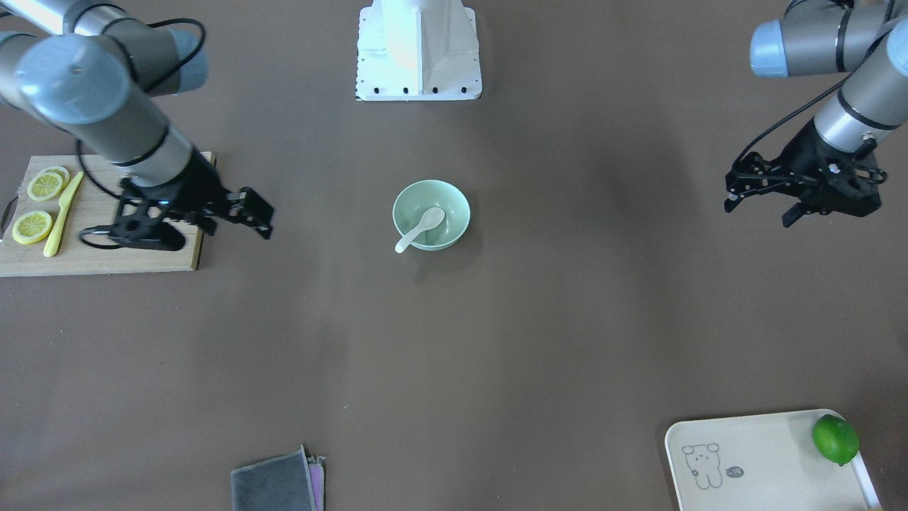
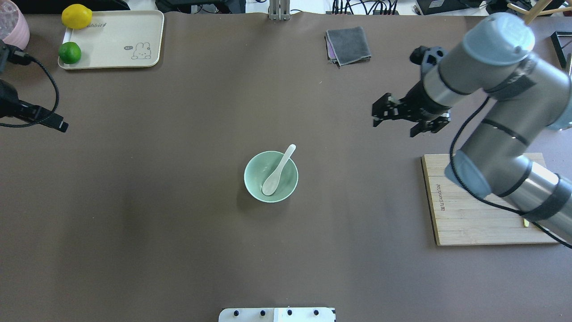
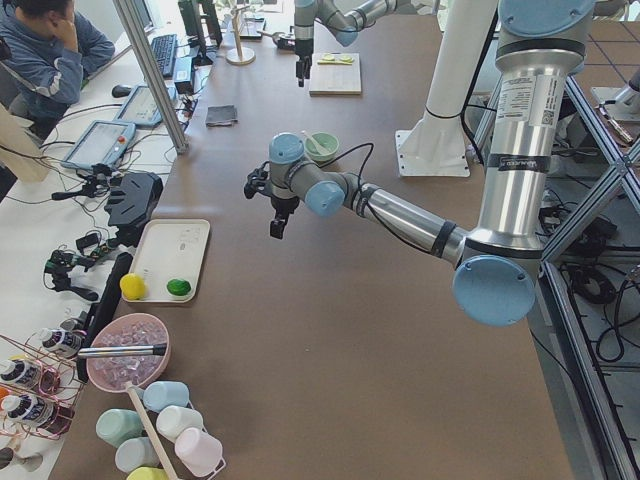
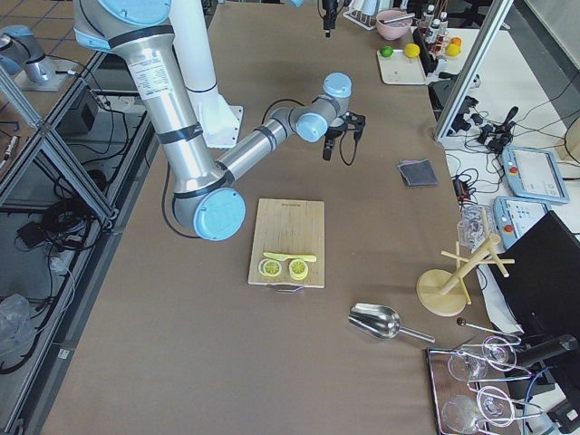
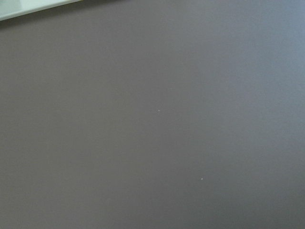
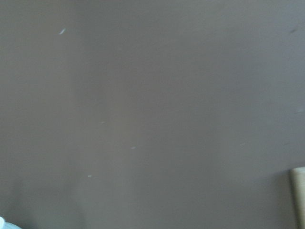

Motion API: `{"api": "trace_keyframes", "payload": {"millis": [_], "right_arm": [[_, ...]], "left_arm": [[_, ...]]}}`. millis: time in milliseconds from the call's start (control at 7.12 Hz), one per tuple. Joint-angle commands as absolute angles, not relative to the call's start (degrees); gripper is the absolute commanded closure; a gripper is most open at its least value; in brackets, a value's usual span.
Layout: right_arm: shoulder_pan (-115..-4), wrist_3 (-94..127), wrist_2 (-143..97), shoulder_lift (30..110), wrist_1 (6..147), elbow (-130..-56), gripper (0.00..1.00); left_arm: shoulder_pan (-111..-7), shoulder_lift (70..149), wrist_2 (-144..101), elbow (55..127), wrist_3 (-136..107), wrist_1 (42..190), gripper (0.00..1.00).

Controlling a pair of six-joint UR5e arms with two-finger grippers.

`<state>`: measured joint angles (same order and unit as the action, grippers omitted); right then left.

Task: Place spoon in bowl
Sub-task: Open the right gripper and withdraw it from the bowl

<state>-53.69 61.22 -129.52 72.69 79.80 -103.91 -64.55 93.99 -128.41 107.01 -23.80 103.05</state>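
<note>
White spoon [image 2: 277,172] lies in the green bowl [image 2: 257,179] at the middle of the table [image 2: 178,201]. Its scoop sits on the bowl's floor and its handle leans on the rim, with the tip jutting past the edge on the side away from the robot. By that, the placing looks done, and what is left is a clean retreat. The right claw [image 2: 395,126] hangs wide and empty above bare table, well apart from the bowl and just beyond the far edge of the wooden board [image 2: 473,219]. The left claw [image 1: 759,211] is also spread and holds nothing, well off to the other side. To finish well, I judge each arm should lift and pull away along its own side, never sweeping across the middle, since a brush against the jutting handle could tip the spoon out or slide the bowl. The right arm should also mind the board beneath its elbow. No further grasp seems called for; a nudge to centre the spoon would risk more than it gains
</note>
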Motion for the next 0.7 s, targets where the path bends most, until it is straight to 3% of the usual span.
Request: {"api": "trace_keyframes", "payload": {"millis": [0, 281, 561], "right_arm": [[-69.54, 31.43, -134.90, 84.69, 81.63, -102.15, 0.00], [-80.19, 8.54, -135.61, 87.53, 90.48, -99.77, 0.00], [-86.90, -4.35, -135.53, 87.10, 93.25, -95.04, 0.00]], "left_arm": [[-75.44, 93.69, -129.64, 106.79, -6.68, 91.30, 0.03], [-85.64, 93.35, -129.90, 103.82, 8.63, 85.17, 0.03], [-87.28, 88.63, -133.75, 101.78, 11.17, 85.69, 0.02]]}}
